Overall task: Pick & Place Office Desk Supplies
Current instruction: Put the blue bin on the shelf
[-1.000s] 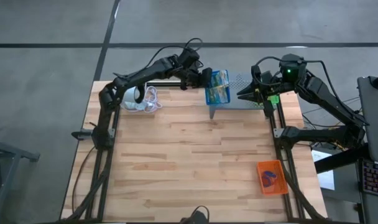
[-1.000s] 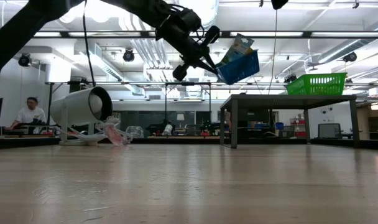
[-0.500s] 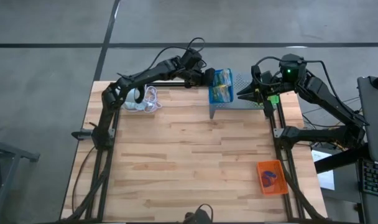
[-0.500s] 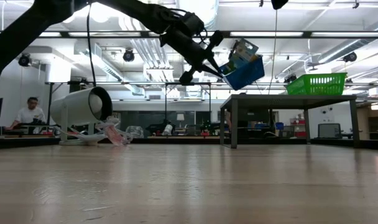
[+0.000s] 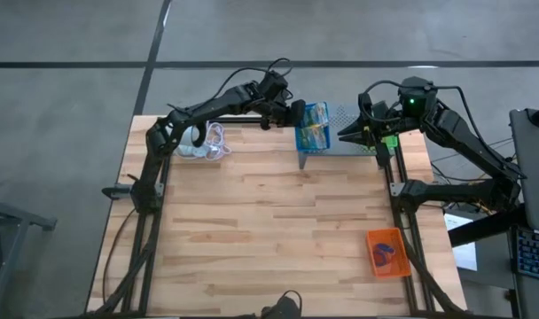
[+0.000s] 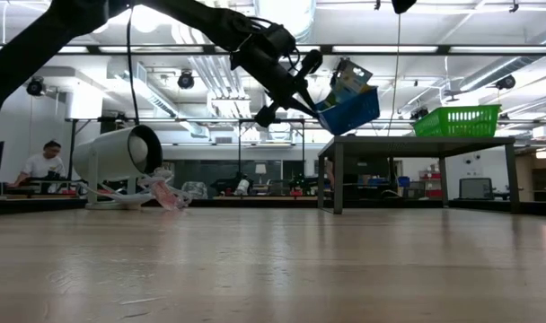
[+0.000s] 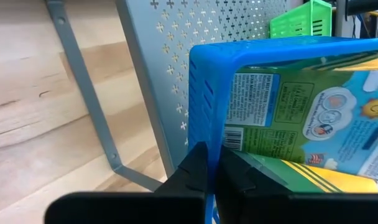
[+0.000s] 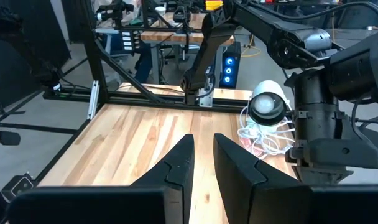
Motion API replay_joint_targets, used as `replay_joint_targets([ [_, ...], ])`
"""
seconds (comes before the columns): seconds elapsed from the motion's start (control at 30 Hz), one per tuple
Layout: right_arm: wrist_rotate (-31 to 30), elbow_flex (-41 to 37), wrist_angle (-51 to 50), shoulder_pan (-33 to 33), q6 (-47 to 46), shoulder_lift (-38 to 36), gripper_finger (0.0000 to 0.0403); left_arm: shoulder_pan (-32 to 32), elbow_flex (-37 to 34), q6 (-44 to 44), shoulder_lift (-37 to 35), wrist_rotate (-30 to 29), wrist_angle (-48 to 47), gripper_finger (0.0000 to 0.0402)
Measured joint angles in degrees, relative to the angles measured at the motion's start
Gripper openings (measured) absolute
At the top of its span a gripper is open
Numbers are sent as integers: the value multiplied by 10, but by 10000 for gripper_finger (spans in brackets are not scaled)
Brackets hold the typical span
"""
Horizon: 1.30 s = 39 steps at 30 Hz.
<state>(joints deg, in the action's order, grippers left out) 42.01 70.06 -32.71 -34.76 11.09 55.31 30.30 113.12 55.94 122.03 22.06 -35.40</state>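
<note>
The left end effector (image 5: 293, 113) sits at the upper middle of the high view, its fingers (image 7: 198, 167) pressed together on the wall of a blue tray (image 5: 310, 125) and holding it clear of the wooden surface (image 5: 261, 221). In the low view the tray (image 6: 349, 108) hangs tilted near the top centre of the frame, well above the planks. Inside it lies a flat green-and-white packet (image 7: 313, 118) with a printed label and a barcode, and a yellow edge shows beneath it. The tray is just over the grey perforated metal stand (image 5: 340, 142), which stands at the upper right of the surface.

The right end effector (image 5: 347, 133) waits at the upper right of the high view, beside the stand, with a green basket (image 5: 389, 140) partly hidden under the arm. Its two fingers (image 8: 179, 163) stand a little apart with nothing between them.

At the upper left of the surface lies a white cylinder (image 5: 191, 137) with a coiled cable (image 5: 214, 142) against it. An orange tray (image 5: 386, 252) sits at the lower right edge of the high view, holding small red and blue loops (image 5: 385, 254).

In the low view a person (image 6: 44, 163) sits at the far left of the room behind.
</note>
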Motion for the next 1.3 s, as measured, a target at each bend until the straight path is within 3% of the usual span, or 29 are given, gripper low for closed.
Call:
replay_joint_targets([
  [0.33,0,0,0,0,0,0,59,-2,-2,-2,1,7,0,12],
  [0.7,0,0,0,0,0,0,59,-2,-3,-2,7,14,11,60],
  [1.3,0,0,0,0,0,0,59,-1,-3,12,12,18,44,63],
])
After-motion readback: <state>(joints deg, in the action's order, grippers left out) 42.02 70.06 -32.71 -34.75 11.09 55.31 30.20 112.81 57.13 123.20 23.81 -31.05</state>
